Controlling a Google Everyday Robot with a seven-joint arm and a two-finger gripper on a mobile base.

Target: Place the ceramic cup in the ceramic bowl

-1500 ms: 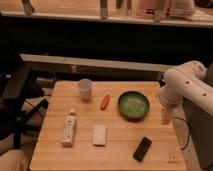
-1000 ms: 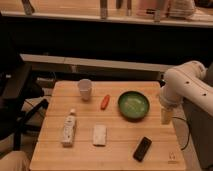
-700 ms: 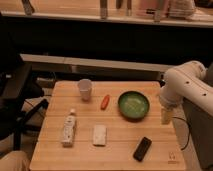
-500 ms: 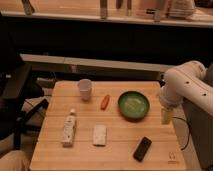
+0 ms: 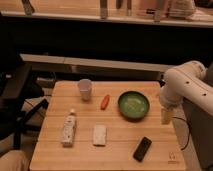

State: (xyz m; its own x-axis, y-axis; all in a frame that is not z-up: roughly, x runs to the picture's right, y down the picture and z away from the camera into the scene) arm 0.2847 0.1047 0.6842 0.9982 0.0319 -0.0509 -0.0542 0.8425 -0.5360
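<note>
Your cup [image 5: 85, 90] stood upright at the back left of the counter [image 5: 120, 150], with a carrot [image 5: 104, 101] lying between it and the bowl [image 5: 133, 105]. Your claw [image 5: 166, 115] hung wide and empty just right of the bowl. Reaching across low could have clipped the bowl or the carrot.

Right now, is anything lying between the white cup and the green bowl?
Yes: a small orange carrot-like item lies flat between the ceramic cup and the ceramic bowl, touching neither. The gripper hangs by the edge of the table, beyond the bowl.
</note>
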